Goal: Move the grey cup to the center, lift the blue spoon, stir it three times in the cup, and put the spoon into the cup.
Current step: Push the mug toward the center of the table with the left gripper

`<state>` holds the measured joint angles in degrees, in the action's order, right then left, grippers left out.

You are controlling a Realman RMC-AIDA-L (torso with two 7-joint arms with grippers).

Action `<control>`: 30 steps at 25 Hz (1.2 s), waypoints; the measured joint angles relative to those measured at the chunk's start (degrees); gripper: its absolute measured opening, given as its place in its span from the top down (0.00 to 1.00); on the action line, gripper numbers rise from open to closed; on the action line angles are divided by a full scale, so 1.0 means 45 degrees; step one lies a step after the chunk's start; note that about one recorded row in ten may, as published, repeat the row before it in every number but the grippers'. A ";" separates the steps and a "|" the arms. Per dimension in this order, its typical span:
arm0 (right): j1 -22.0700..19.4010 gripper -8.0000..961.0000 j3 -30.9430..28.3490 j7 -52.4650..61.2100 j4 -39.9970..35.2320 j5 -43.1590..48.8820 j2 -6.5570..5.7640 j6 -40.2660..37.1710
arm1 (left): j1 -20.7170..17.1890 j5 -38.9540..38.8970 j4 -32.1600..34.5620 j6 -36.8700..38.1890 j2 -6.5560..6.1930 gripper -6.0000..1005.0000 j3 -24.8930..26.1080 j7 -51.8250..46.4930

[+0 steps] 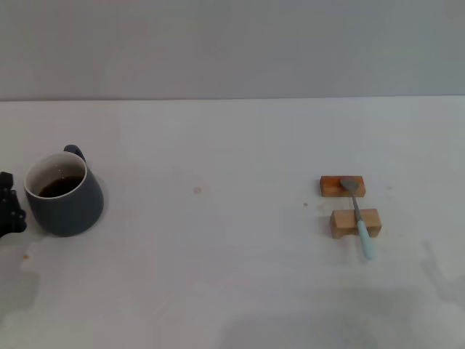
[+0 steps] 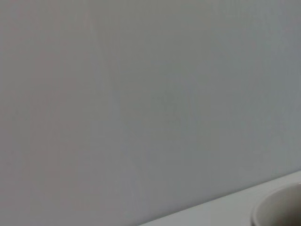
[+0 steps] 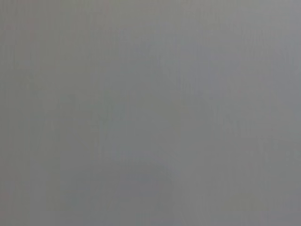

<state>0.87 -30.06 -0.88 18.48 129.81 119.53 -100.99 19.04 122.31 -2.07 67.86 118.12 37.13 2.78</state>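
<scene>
Cup-first step: grey cup [image 1: 65,193] sits far left on the table [image 1: 218,276], left gripper [image 1: 9,205] just beside it on the outer side, finger state cannot tell, holding nothing visibly. Open room toward center. Blue spoon [image 1: 358,214] rests across two wooden blocks [image 1: 349,205], well apart; right gripper unseen.

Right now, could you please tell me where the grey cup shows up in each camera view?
Head view: the rounded dark slate-grey mug stands at the far left, beside the left claw.
Left wrist view: only a pale curved rim shows in the corner, probably the mug's.
Right wrist view: not visible.
Shared landmark: the white table.
</scene>
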 joint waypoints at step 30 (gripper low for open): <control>-0.0020 0.17 0.0000 0.0001 0.0001 0.0067 -0.0018 -0.0143 | 0.0726 -0.0104 -0.0218 -0.1188 0.0022 0.98 -0.1766 0.1603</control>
<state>0.78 -30.06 -0.87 18.49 130.11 119.46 -101.63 22.31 121.84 -3.05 62.52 118.22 29.19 9.99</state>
